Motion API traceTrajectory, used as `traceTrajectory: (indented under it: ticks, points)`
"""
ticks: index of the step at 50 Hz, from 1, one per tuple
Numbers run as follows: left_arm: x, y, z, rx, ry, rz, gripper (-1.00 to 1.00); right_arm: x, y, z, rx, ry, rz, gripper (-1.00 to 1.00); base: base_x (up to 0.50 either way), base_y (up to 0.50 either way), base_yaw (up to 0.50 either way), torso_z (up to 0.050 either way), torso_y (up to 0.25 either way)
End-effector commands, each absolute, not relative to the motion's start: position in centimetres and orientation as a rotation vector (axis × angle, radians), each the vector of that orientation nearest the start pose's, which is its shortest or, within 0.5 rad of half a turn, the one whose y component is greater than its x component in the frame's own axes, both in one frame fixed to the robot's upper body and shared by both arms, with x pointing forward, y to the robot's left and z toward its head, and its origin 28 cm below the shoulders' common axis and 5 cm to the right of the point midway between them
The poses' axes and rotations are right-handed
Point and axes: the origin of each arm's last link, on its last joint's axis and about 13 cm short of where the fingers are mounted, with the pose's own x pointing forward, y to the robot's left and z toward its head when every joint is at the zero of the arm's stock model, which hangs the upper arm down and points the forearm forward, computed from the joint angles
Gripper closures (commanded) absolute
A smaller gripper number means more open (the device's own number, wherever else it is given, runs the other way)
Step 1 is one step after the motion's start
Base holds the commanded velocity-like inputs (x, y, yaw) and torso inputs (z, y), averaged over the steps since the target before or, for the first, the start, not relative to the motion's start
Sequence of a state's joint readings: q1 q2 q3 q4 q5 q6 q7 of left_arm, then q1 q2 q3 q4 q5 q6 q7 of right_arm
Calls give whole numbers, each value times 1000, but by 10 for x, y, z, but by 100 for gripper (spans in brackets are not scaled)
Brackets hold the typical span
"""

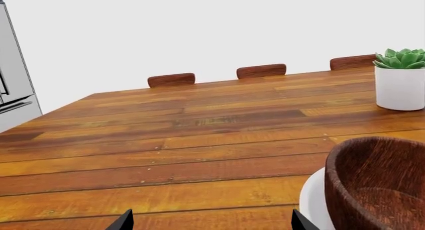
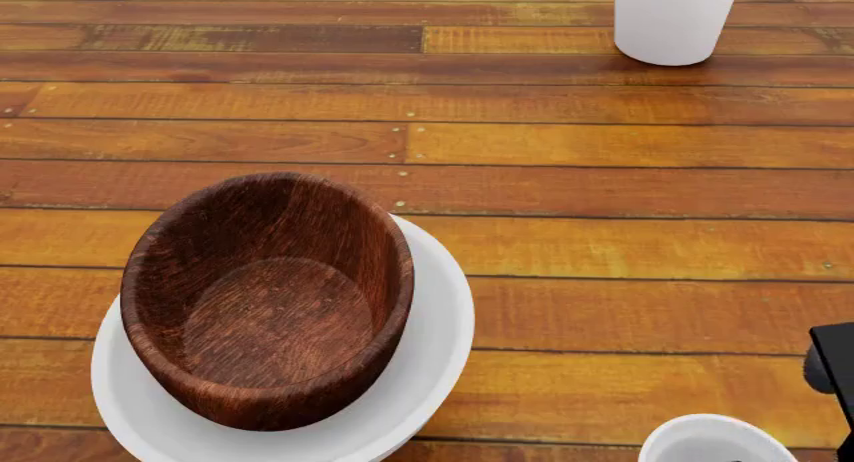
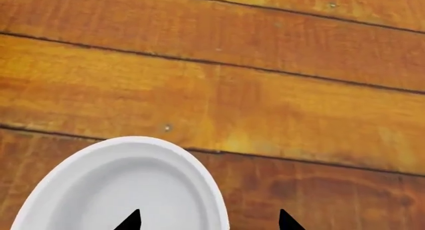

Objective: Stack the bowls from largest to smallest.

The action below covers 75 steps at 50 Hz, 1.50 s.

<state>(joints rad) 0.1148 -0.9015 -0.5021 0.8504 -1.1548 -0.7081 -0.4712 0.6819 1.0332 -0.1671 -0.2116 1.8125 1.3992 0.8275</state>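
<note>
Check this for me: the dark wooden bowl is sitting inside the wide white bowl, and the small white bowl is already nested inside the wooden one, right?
Not quite. The wooden bowl does sit inside the wide white bowl, but it is empty. The small white bowl stands apart on the table, as the head view shows; the right wrist view shows it below the right gripper.

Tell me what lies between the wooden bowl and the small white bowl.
Only the large white bowl's rim and bare table, per the head view, separate the wooden bowl from the small white bowl.
</note>
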Motion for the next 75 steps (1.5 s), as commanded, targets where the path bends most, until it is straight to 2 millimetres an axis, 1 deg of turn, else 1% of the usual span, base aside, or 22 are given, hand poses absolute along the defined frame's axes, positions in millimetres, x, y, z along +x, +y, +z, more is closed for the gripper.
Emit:
traceTrajectory:
  ticks: [1, 11, 12, 17, 19, 22, 23, 24, 25, 28, 37, 43, 46, 49, 57, 60, 62, 66, 69, 71, 72, 75]
  points:
    - [149, 314, 206, 106, -46, 29, -100, 203, -225, 195, -138, 881, 47, -100, 0, 0, 0, 0, 0]
    - [146, 317, 205, 104, -42, 30, -100, 205, -227, 194, -100, 886, 41, -100, 2, 0, 1, 0, 0]
    - [147, 316, 205, 105, -41, 29, -100, 206, -227, 194, -95, 875, 43, 100, 0, 0, 3, 0, 0]
    - [148, 315, 204, 107, -40, 27, -100, 209, -224, 199, -92, 849, 52, 100, 0, 0, 1, 0, 0]
    - [147, 315, 205, 108, -41, 27, -100, 209, -224, 205, -89, 825, 60, 100, 0, 0, 3, 0, 0]
    - [147, 316, 205, 107, -42, 32, -100, 209, -224, 223, -75, 769, 55, 100, 4, 1, 2, 0, 0]
    - [148, 316, 205, 106, -42, 33, -100, 209, -225, 225, -77, 764, 54, 100, 0, 0, 0, 0, 0]
    - [148, 315, 204, 109, -41, 30, -100, 208, -225, 233, -76, 745, 53, 100, 0, 0, 0, 0, 0]
    - [148, 315, 204, 108, -41, 29, -100, 207, -224, 235, -77, 741, 53, 100, 0, 0, 0, 0, 0]
    - [148, 315, 204, 109, -41, 26, -100, 207, -221, 250, -81, 697, 65, 100, 0, 0, 0, 0, 0]
    - [149, 315, 205, 108, -45, 28, -100, 223, -203, 291, -92, 584, 131, 100, 0, 0, 0, 0, 0]
    - [148, 316, 206, 106, -46, 30, -100, 232, -195, 305, -73, 537, 154, 100, 0, 0, 0, 0, 0]
    - [147, 317, 205, 106, -47, 33, -100, 237, -192, 316, -61, 506, 168, 100, 0, 0, 0, 0, 0]
    - [146, 318, 206, 105, -48, 33, -100, 242, -187, 329, -11, 481, 193, 100, 0, 0, 0, 0, 0]
    - [146, 319, 206, 103, -49, 40, -100, 265, -168, 360, 47, 440, 288, 100, 0, 0, 0, 0, 0]
    - [147, 319, 206, 102, -49, 41, -100, 269, -160, 372, 44, 418, 326, 100, 0, 0, 0, 0, 0]
    - [147, 320, 206, 101, -49, 46, -100, 270, -152, 386, 69, 391, 366, 100, 0, 0, 0, 0, 5]
    - [149, 318, 206, 101, -47, 43, -100, 270, -137, 400, 138, 382, 478, 100, 0, 0, 0, 0, 0]
    - [149, 318, 206, 100, -48, 41, -100, 273, -125, 399, 112, 397, 524, 100, 0, 0, 0, 0, 0]
    - [148, 319, 206, 100, -49, 43, -100, 276, -120, 399, 106, 402, 535, 100, 0, 0, 0, 0, 0]
    - [148, 319, 206, 99, -49, 44, -100, 279, -116, 398, 55, 398, 534, 100, 0, 0, 0, 0, 0]
    - [149, 318, 207, 98, -50, 44, -100, 289, -102, 395, 37, 420, 572, 100, 0, 0, 0, 0, 3]
